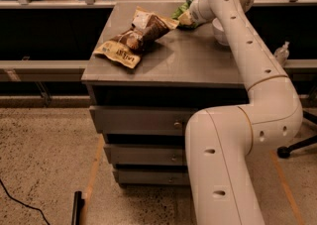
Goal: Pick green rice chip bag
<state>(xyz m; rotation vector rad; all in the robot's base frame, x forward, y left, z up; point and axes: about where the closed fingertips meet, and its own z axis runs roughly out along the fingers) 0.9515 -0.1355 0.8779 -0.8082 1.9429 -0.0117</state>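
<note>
The green rice chip bag [179,9] lies at the far back of the worktop [198,60], close to the back edge. Only a small green bit of it shows, because the gripper [188,18] is right at it. The robot's arm [247,55] reaches over the right side of the worktop to get there. The end of the arm hides the gripper's tip, so it cannot be told if the gripper is open, closed, or holding the bag.

The step in hand looks like the grab itself. To do it well, the gripper should go for the green bag only. A brown bag [146,27] lies just to the left, with its corner very near the green one. The brown bag's tan end [119,50] lies nearer the front. The gripper should stay off that bag. A white bowl [219,31] sits just to the right, partly behind the arm, so the arm should not swing that way and bump it.

A snack bag like this is likely thin, puffy and slippery. A good grab pinches a flat edge or the top seam, not the puffy middle. The squeeze should be soft so the chips inside do not break. The lift should go straight up and slowly, so the bag does not drag on its neighbour or slip out.
</note>
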